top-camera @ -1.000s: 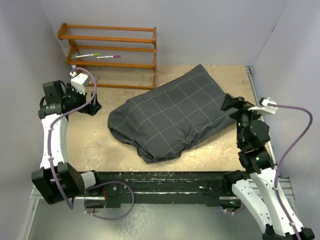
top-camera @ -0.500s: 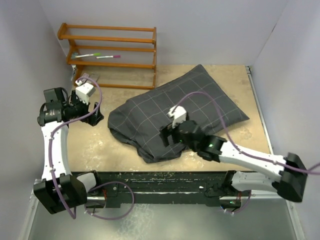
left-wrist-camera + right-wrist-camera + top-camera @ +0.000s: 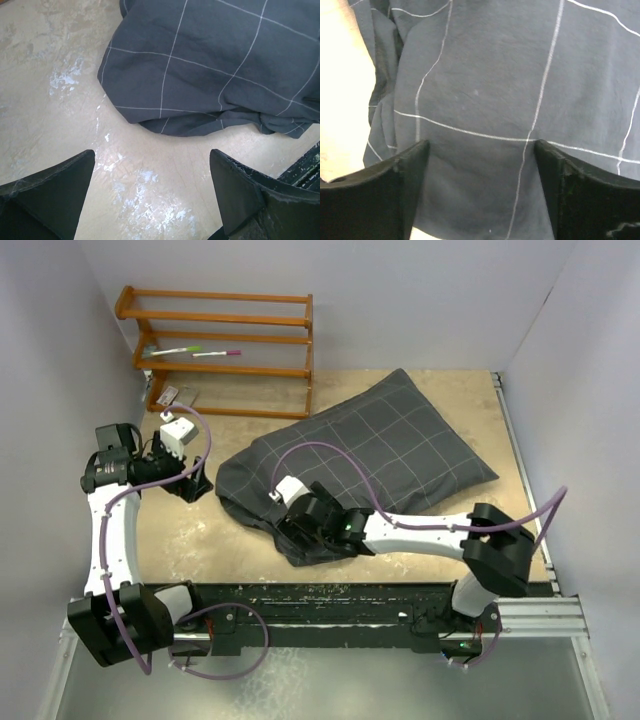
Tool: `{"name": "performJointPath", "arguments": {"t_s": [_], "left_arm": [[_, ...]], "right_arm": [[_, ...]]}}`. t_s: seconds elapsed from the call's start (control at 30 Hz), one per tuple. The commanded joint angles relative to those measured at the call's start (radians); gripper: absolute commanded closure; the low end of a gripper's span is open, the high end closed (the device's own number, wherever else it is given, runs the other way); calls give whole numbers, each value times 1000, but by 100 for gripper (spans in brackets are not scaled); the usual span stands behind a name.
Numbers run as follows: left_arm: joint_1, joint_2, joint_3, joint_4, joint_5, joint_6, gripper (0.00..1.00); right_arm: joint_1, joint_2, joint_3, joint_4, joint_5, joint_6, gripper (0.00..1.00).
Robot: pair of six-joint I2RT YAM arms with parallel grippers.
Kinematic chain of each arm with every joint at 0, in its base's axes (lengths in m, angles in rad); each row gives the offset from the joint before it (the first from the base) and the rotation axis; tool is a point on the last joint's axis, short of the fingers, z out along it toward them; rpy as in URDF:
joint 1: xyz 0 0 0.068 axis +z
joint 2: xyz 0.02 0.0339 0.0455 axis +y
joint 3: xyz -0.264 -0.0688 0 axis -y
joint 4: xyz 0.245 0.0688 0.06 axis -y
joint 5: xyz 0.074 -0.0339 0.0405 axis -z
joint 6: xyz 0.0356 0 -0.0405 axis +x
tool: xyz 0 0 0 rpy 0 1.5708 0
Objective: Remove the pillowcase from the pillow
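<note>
Judging by the creases, how will that pillowcase (image 3: 372, 452) handle? asks the first.

Soft, light and limp, I'd say, answers the second. It should bunch up and slide rather than lift as one piece. The pillow inside is hidden completely, though the cover bulges, so it seems full. That padding will probably drag against the cloth.

Where would you take hold?

At the crumpled near-left end, where the folds tuck under against the table (image 3: 200, 535). That looks like the open mouth, though I cannot see an opening for certain. Pinch one loose fold of cloth only, not the padding beneath.

And where does it lie?

Slantwise across the table, from the far right corner down toward the near middle.

How does the right pincer (image 3: 481, 150) stand to it?

Jaws wide, nothing held, right over that near-left end. Checked cloth fills the whole gap between its fingers. Whether the tips touch the cloth I cannot tell.

And the left pincer (image 3: 151, 155)?

Also wide and holding nothing. It hangs over bare table just beside the cover's left edge, pointing at it, with a strip of tabletop between.
</note>
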Motion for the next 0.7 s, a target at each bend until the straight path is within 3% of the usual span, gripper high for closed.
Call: {"name": "performJointPath", "arguments": {"t_s": [0.0,0.13,0.23,0.47,0.67], "left_arm": [[0,-25,-6,37,99,14,1],[-1,-48,-16,35,114,42,1],[0,-74,-33,36,115,74,1],[-27,-154,-114,-22,199,276,1],[-212,-161,-153,59,47,250,1]], "right_arm": [[-3,57,85,-6,-51,-41,20],[-72,39,148,-27,-128,-25,72],[-170,-35,158,-8,-246,12,99],[-264,-165,213,3,-416,27,100],[-296,-230,241,27,-486,73,100]]}}
